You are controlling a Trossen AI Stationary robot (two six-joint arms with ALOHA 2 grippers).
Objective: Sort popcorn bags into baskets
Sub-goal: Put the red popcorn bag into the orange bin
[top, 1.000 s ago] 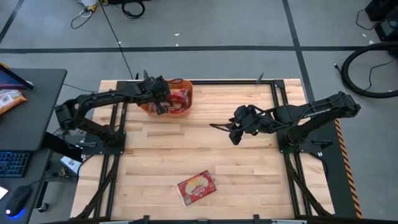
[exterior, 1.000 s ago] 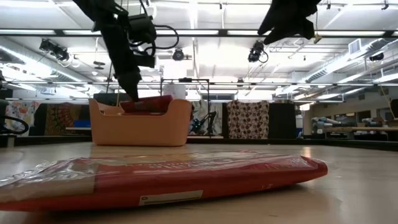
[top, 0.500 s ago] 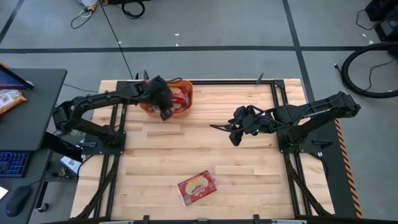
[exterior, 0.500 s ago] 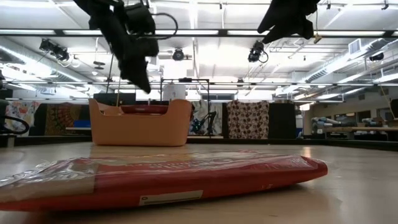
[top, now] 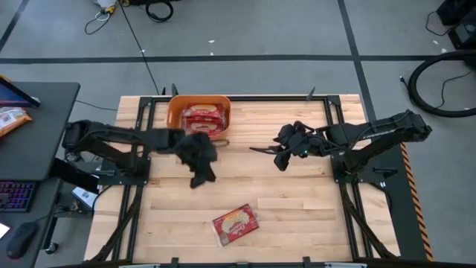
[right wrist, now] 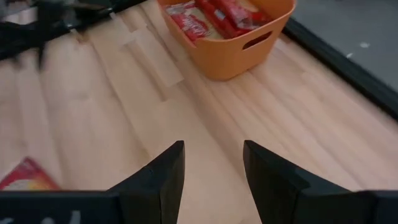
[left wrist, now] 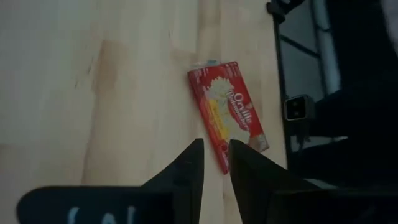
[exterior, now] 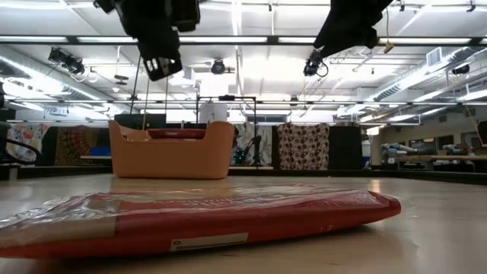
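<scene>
High view, basket: you see the orange basket (top: 198,117) at the table's far edge, left of centre, with red popcorn bags (top: 203,113) lying inside it.
High view, loose bag: one popcorn bag (top: 235,224) lies flat on the wood table (top: 297,193) near the front edge, well apart from the basket.
High view, left gripper (top: 199,179): it hangs over bare wood between the basket and the loose bag; from here you cannot tell its finger gap.
High view, right gripper (top: 256,150): it waits over the table right of centre, holding nothing.
Low view: only here do you see the loose bag (exterior: 190,217) side-on, flat on the table, and the basket (exterior: 171,149) behind it with a red packet edge above its rim; both arms hang well above.
Left wrist view: this alone shows you the left fingers (left wrist: 191,165) a narrow gap apart with nothing between them, and the loose bag (left wrist: 229,113) beyond their tips.
Right wrist view: the right fingers (right wrist: 166,171) stand wide apart and empty; the basket (right wrist: 231,40) with its bags lies ahead.
</scene>
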